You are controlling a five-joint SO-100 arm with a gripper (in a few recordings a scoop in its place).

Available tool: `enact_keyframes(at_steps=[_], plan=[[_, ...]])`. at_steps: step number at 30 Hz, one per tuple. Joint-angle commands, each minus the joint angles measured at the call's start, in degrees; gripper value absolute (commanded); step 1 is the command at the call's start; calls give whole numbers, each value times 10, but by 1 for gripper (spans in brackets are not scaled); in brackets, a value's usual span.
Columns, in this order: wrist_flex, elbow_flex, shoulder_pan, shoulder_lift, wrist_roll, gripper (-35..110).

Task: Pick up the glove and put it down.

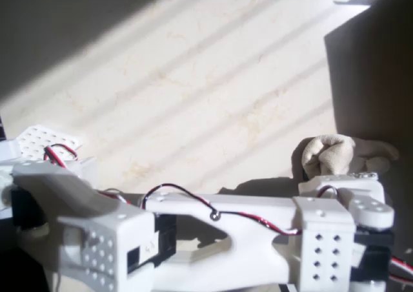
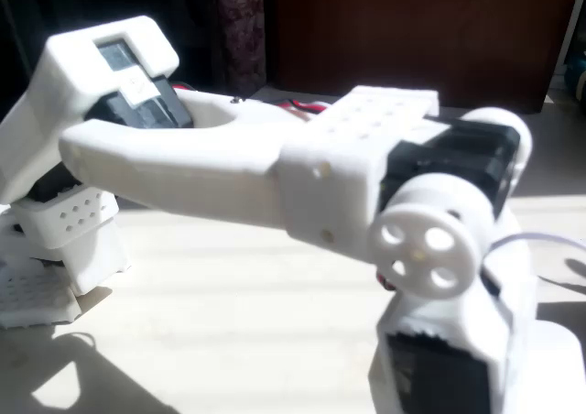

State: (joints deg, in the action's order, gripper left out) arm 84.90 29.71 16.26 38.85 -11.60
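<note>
glove (image 1: 339, 154): lower part hidden behind the arm (image 1: 258, 234)
jaws: hidden, state unclear
arm: cut off at bottom edge

In the overhead view the table (image 1: 213, 92) lies bare above the arm (image 1: 219, 234); the glove (image 1: 339, 153) sits bunched at its right end.

My arm (image 1: 219, 234) is matt white plastic, its blocks pierced with small holes. The glove (image 1: 335, 153), at the right of the overhead view, is soft, wrinkled cream cloth. The table (image 1: 213, 92) looks smooth, pale and faintly veined.
</note>
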Motion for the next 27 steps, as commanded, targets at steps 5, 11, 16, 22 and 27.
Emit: enact_keyframes(at_steps=[5,11,16,22,27], plan=[[60,-3,-2,6,-4,22],[75,-9,2,11,-4,34],[75,-5,2,74,-4,34],[75,-4,-13,152,0,34],[75,-4,-68,219,4,34]])
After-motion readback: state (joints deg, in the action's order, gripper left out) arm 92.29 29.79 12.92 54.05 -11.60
